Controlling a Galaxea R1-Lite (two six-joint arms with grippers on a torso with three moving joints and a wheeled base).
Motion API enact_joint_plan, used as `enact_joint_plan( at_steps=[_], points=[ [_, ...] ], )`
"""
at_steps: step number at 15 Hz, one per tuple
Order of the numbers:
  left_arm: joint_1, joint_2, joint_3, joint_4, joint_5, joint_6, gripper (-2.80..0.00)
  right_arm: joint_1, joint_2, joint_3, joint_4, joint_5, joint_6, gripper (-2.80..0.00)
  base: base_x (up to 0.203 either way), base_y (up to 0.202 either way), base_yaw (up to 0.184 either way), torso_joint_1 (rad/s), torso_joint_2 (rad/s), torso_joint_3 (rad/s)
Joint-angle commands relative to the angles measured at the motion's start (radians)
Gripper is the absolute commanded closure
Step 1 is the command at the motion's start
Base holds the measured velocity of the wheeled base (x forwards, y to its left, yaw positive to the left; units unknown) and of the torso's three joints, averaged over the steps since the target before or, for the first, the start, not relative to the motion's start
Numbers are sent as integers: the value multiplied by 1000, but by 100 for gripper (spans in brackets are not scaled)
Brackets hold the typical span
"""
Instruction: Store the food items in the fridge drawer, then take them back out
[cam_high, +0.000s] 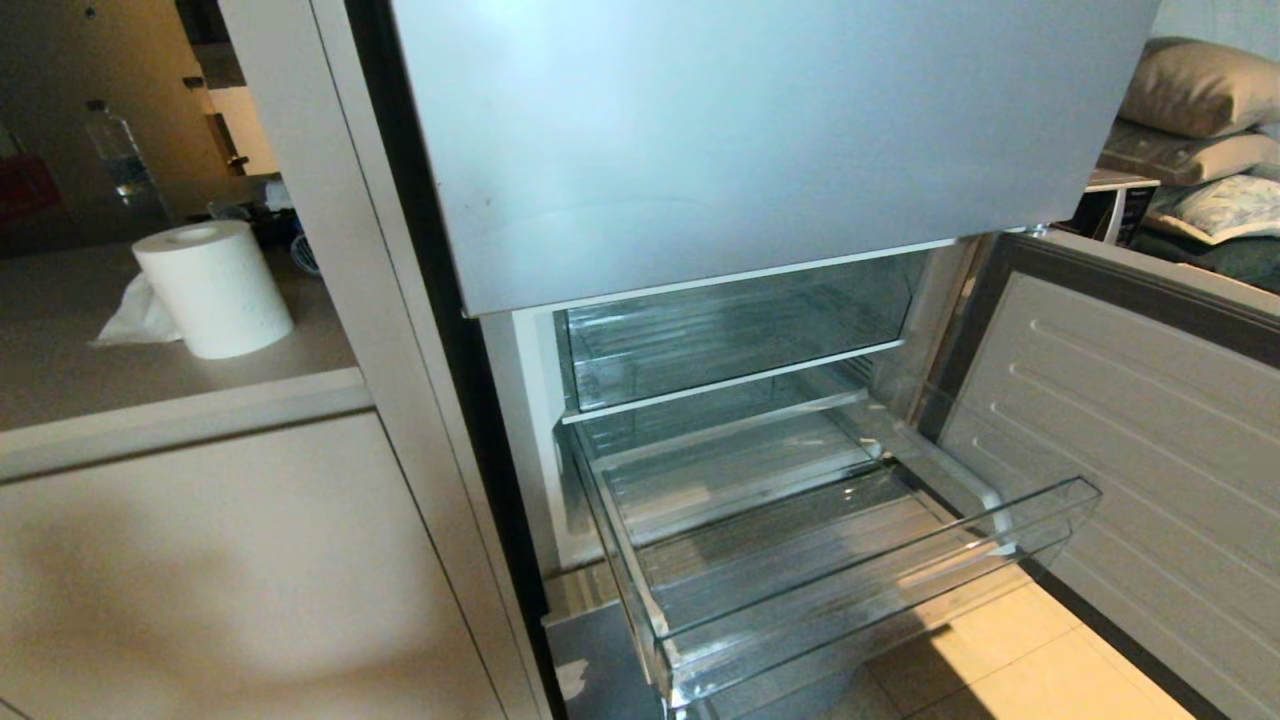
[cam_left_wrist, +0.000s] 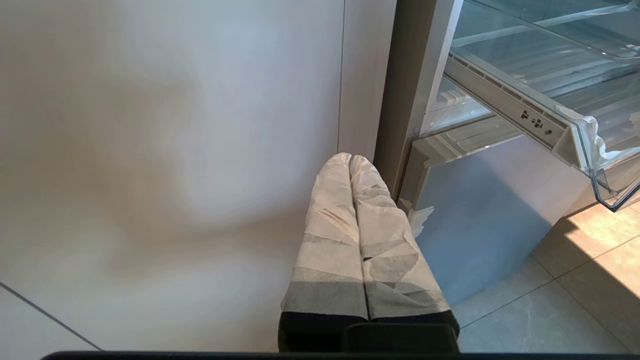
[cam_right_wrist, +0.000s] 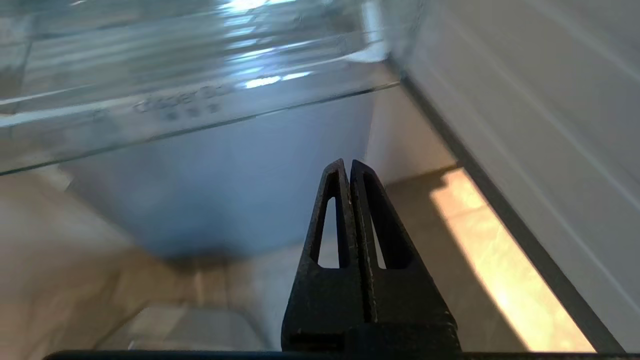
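Glossy clear plastic fridge drawer (cam_high: 860, 590)

Neither arm in the head view. Left gripper (cam_left_wrist: 350, 159) seen from its own wrist: tape-wrapped fingers (cam_left_wrist: 327, 235) pressed together, holding nothing. Right gripper (cam_right_wrist: 348, 164) likewise closed: bare black fingers (cam_right_wrist: 385, 235) tip to tip, empty.

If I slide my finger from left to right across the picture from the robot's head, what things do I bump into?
Water bottle → paper towel roll → pulled-out clear fridge drawer → open fridge door, with pillows behind it. No food items show.
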Motion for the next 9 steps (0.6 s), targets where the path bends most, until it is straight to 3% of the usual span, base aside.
enact_joint_plan(
  at_steps=[1, 6, 9],
  points=[
    [0, 0, 0, 0, 0, -1, 0, 37, 386, -32, -85, 1, 17, 0, 0, 0, 0, 0, 0, 0],
    [0, 0, 0, 0, 0, -1, 0, 171, 827, -206, -165, 30, 132, 0, 0, 0, 0, 0, 0, 0],
    [0, 0, 0, 0, 0, -1, 0, 194, 1015, -300, -177, 59, 160, 0, 0, 0, 0, 0, 0, 0]
  ],
)
